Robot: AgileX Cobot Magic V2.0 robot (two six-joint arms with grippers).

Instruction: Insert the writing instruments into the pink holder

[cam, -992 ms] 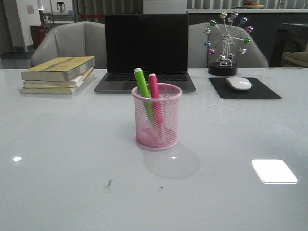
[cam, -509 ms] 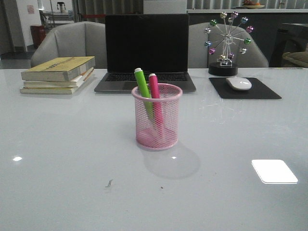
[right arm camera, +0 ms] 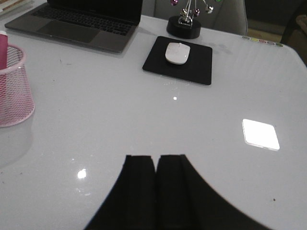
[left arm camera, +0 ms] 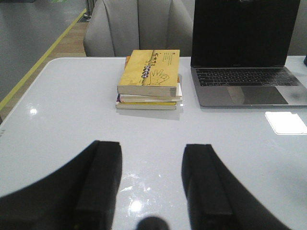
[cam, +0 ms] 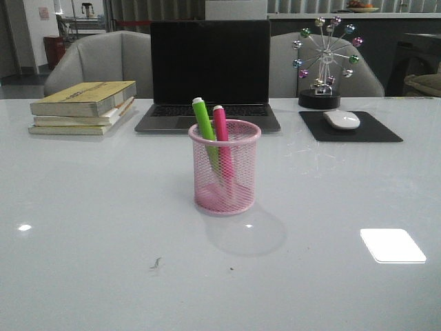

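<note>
Two markers, green and pink, stand in one holder on the glossy white desk; left end effector released, right end effector clenched empty.

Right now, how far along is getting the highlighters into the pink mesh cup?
Looks done: the lime green highlighter and bright pink highlighter both stand in the round pink wire-mesh cup. Nothing in hand: left gripper open, right gripper shut, both empty. Nothing visibly left.
</note>
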